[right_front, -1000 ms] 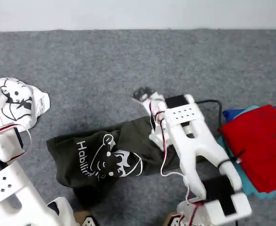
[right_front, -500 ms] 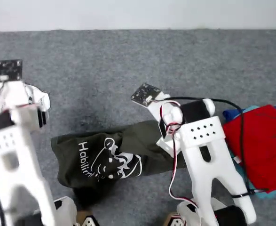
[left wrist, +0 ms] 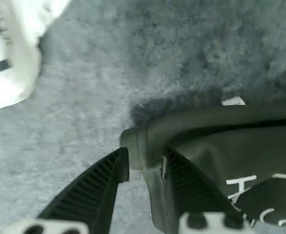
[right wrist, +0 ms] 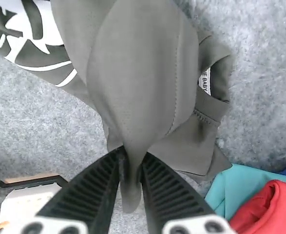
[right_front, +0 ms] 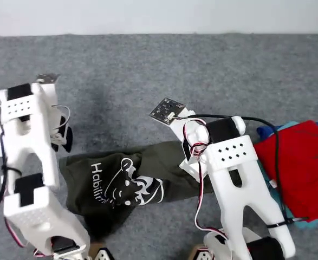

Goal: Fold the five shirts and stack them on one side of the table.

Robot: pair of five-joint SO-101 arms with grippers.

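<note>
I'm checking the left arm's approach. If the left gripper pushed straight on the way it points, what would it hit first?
The dark green shirt: its rolled edge lies below the fingers of the left gripper. Behind that, probably the grey table cover.

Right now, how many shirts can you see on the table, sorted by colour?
Dark green shirt: 1
White shirt: 1
Red shirt: 1
Teal shirt: 1
Blue shirt: 1
Total: 5

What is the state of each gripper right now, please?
Left gripper: part open above a corner of the dark green shirt.
Right gripper: closed on a fold of the same shirt.
</note>
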